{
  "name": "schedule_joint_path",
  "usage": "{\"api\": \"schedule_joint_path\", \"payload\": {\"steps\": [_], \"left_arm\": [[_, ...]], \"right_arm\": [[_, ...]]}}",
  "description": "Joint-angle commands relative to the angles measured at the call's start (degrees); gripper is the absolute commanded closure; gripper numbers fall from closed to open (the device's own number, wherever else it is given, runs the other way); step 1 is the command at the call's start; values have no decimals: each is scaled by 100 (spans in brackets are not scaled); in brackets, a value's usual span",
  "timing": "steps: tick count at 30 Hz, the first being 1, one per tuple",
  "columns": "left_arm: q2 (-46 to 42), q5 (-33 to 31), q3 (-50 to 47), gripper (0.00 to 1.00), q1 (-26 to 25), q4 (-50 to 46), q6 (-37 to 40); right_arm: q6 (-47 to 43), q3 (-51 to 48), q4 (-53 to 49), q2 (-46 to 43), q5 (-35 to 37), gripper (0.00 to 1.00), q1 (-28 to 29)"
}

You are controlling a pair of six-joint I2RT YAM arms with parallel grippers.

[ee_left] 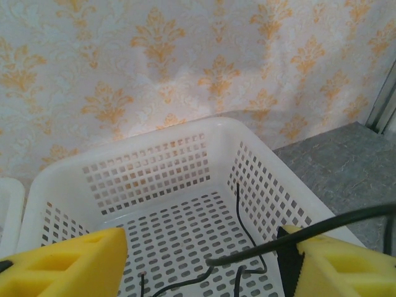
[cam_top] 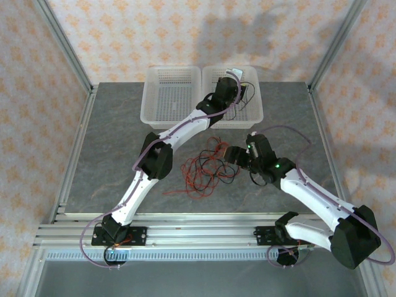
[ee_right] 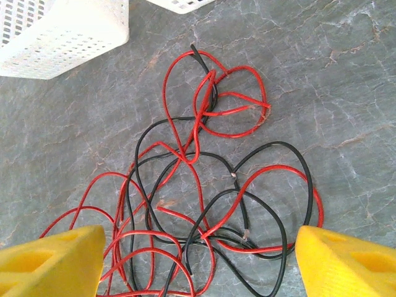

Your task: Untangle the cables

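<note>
many tangled cables (ee_right: 184, 158), below open right jaws

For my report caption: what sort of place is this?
Likely a robot test cell, not a home: aluminium frame posts, patterned backdrop panels, and a left arm and right arm bolted at the edge of the grey table.

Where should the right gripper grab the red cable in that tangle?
Grip the red loop at the far end of the tangle, coming straight down across one strand. It lies flat on the table, mostly clear of the black cables, so it probably pulls free.
</note>
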Motion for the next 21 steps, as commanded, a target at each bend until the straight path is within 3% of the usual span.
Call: {"api": "schedule_joint_path", "payload": {"steps": [1,6,12,21], "left_arm": [[-398,-192,174,33,14,-116,-60],[-433,-573,165,33,117,-242,-183],[-149,-520,161,35,298,-531,-620],[-260,1087,220,35,585,-1797,-1787]], "right_arm": [[-23,148,-141,-81,35,20,-26],[32,148,-139,-113,-20,20,-26],[110,148,-173,-144,-32,20,-26],[110,304,-366,-58,-39,20,-26]]}}
